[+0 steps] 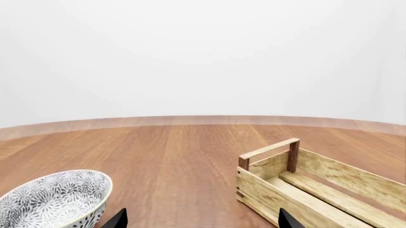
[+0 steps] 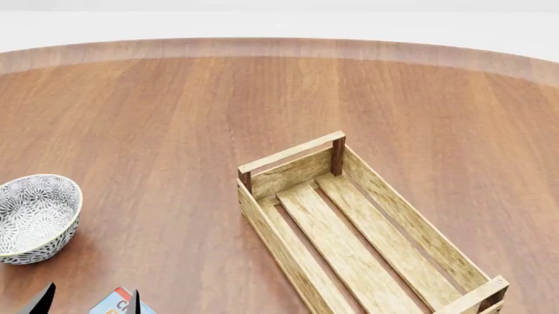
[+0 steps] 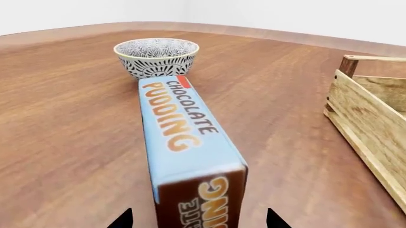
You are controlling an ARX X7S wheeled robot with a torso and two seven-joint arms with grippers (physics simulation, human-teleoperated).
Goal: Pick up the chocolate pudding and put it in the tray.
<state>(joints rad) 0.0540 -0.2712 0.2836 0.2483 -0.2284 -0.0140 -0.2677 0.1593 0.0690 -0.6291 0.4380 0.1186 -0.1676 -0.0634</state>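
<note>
The chocolate pudding (image 3: 184,137) is a long carton with a light-blue top, orange lettering and a brown end, lying flat on the wooden table. Only its far corner (image 2: 116,302) shows at the bottom edge of the head view. My right gripper (image 3: 199,219) is open, with one fingertip on each side of the carton's near end and a gap to it on both sides. The tray (image 2: 349,235) is a light wooden slat crate, empty, right of the carton. My left gripper (image 1: 201,219) is open and empty, and its tips (image 2: 86,302) show beside the carton's corner.
A round grey-patterned bowl (image 2: 35,216) stands at the left, just beyond the carton's far end (image 3: 157,56). It also shows in the left wrist view (image 1: 54,199), with the crate (image 1: 317,190) to its right. The round table's far edge (image 2: 279,46) curves across the back.
</note>
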